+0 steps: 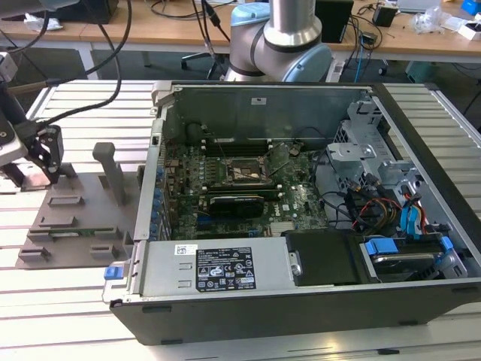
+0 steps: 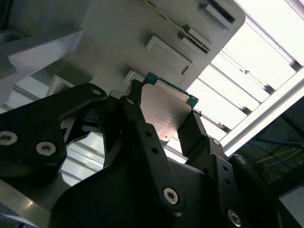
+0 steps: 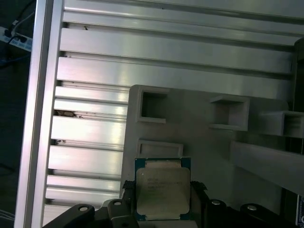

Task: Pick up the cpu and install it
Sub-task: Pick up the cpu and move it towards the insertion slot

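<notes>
Slatted aluminium table (image 1: 75, 316) spans the workspace, with wooden benches (image 1: 150, 41) and loose cables behind it. The cpu (image 3: 163, 190) is at the exterior view's far left end of that table, over the grey fixture tray (image 1: 83, 195). In both wrist views its silvery lid faces up, with a thin green edge showing around it.

The gripper (image 3: 163, 202) has its two black fingers (image 2: 142, 128) set against opposite edges of the chip, so it reads as clamped on the cpu. The chip has cleared the tray and is held above it. In the first wrist view it appears just beside a shallow rectangular recess (image 3: 159, 148) of the tray.

Well apart from it, toward the exterior view's right, the open computer case (image 1: 301, 308) lies on its side with the motherboard (image 1: 293, 199) exposed. The black socket (image 1: 244, 174) sits near the board's middle, just behind the long black expansion card (image 1: 237, 203). As far as can be made out, it holds no silvery chip. The arm's base (image 1: 282, 37) stands on the far side of the case.

Judged from this, the grasp is made and the pick-up is already done. The chip is nowhere near the case, and the install itself is not yet done.
</notes>
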Robot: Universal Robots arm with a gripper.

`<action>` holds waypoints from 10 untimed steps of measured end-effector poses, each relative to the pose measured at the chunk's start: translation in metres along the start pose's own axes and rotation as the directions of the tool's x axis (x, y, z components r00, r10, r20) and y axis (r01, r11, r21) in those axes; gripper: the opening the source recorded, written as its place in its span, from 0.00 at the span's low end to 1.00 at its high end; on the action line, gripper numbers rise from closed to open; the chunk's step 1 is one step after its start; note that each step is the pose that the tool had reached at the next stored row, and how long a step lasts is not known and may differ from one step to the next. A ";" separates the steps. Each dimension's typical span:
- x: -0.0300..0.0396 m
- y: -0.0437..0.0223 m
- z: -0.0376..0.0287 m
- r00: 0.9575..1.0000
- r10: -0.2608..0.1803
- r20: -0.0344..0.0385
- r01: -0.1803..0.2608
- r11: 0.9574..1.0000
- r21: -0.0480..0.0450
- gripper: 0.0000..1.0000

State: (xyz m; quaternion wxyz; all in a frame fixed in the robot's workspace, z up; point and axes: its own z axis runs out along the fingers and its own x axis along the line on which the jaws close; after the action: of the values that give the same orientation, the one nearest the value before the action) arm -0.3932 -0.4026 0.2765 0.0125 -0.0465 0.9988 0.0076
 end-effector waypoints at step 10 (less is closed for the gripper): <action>-0.0005 0.0003 -0.0199 1.000 0.000 0.000 0.000 1.000 0.000 0.55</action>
State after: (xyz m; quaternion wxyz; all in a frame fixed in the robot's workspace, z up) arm -0.3933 -0.4026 0.2963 0.0125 -0.0465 0.9988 0.0076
